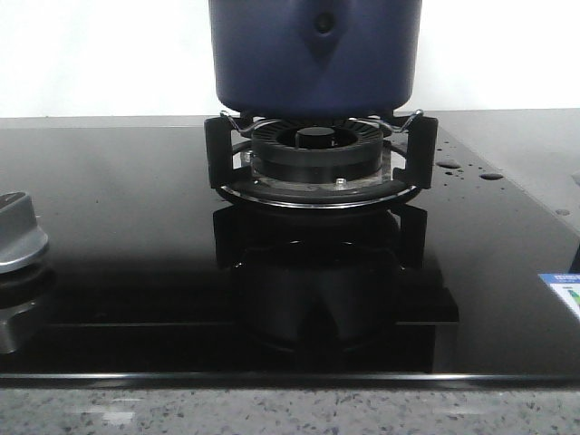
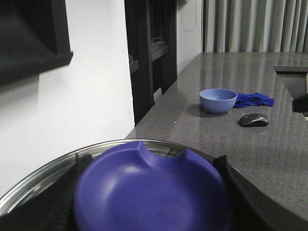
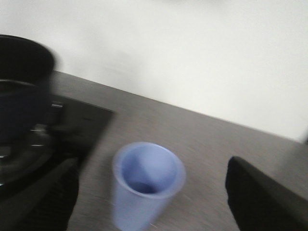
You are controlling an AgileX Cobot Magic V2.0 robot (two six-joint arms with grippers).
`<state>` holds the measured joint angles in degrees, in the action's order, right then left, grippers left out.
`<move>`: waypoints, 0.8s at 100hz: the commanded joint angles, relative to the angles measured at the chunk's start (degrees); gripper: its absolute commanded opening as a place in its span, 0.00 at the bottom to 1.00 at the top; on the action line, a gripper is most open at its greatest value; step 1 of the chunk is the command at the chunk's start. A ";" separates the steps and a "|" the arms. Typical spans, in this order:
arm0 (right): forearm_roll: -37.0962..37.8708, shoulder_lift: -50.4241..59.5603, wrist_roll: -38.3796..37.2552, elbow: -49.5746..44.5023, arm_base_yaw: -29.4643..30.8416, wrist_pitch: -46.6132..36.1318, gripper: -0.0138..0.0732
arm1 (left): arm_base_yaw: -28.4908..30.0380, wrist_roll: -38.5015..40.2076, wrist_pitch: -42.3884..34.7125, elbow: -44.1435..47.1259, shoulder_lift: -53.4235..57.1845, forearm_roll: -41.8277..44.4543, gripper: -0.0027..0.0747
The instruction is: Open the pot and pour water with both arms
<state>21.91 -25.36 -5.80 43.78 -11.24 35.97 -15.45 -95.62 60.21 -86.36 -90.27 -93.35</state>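
A plain white wall (image 1: 100, 54) stands behind the glossy black glass cooktop (image 1: 118, 236), which sits in a speckled grey stone tabletop (image 2: 250, 159). Further along the room, grey pleated curtains (image 2: 255, 24) hang at the far end of that tabletop, and a tall dark shelving unit (image 2: 149, 53) stands against the white wall beside it. Light glints softly off the stone and glass.
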 commanded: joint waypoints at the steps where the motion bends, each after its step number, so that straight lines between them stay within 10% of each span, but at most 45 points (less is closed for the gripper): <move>1: 6.91 0.43 -5.25 0.06 1.83 -1.57 0.81 | 0.11 1.16 1.80 -1.90 4.08 -4.69 0.30; 41: 6.22 0.40 -7.83 -20.77 1.81 -27.81 0.81 | 0.11 1.25 1.94 -1.90 4.71 -4.46 0.30; 80: 6.22 -0.15 -12.03 -22.85 6.95 -30.48 0.81 | 0.11 1.25 1.94 -1.90 4.71 -4.48 0.30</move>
<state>26.99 -24.43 -15.63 19.41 -6.86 9.57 -15.33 -94.88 61.75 -86.36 -88.24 -92.18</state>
